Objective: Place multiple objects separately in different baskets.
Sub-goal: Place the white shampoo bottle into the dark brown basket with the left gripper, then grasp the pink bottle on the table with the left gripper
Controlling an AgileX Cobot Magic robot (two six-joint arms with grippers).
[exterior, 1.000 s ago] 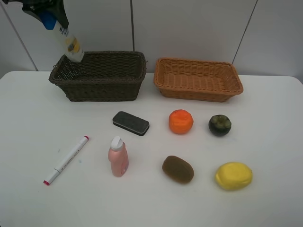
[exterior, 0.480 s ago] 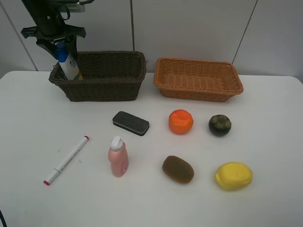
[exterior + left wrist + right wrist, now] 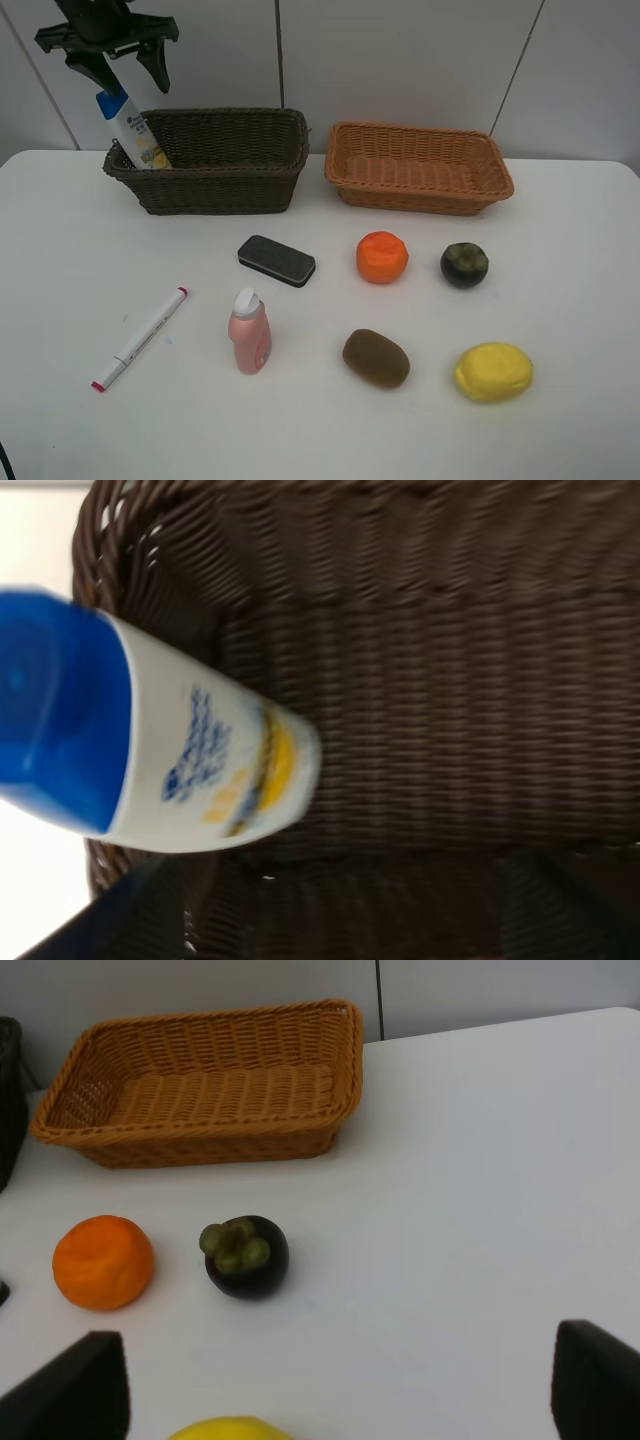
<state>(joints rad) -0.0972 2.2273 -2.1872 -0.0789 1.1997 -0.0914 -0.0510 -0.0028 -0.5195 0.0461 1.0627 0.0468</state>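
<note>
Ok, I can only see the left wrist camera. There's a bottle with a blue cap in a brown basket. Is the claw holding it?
Observer: No. The left gripper hangs above the bottle with its jaws spread wide, gripping nothing.
Operator: And is there anything in the other basket?
Observer: No, the orange basket has nothing in it.
</note>
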